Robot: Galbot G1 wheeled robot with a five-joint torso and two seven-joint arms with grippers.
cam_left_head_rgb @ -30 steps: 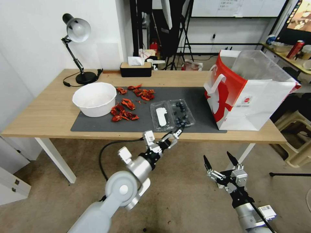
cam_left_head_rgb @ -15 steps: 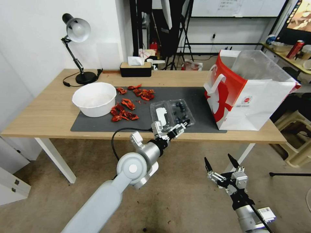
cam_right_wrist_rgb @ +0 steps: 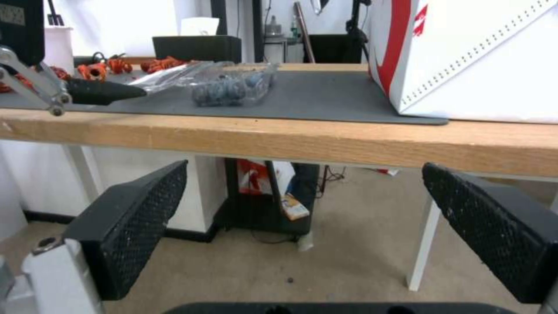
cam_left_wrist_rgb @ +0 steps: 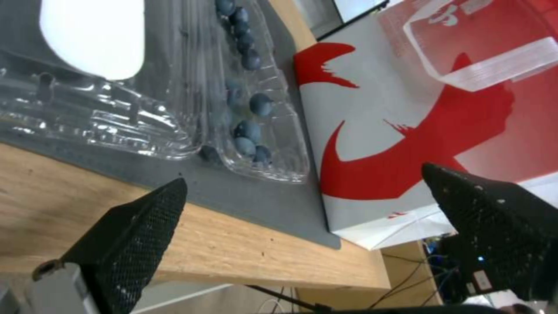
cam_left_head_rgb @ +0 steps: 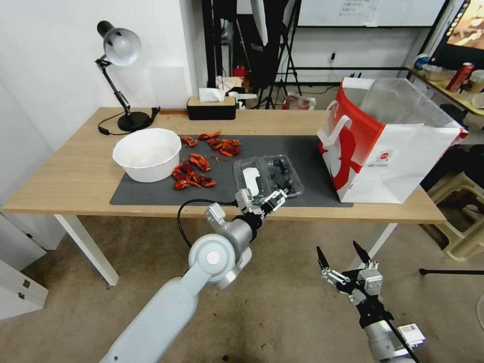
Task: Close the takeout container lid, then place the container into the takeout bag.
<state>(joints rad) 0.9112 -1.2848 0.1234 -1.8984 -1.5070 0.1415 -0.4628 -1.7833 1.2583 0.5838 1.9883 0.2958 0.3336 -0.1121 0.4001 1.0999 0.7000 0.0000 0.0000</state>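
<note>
Two claws (cam_left_head_rgb: 275,197) (cam_left_head_rgb: 340,254), one takeout container (cam_left_head_rgb: 268,178)

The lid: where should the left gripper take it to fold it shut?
Probably the lid's free long edge, opposite the hinge, approached from the bowl side: it lies flat open beside the berry half. The left gripper is open at the table's front edge.

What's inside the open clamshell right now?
The takeout container lies open on the dark mat. Its right half holds dark blue berries; the lid half holds nothing, only a white sticker. Stacked berries hide any beneath them.
</note>
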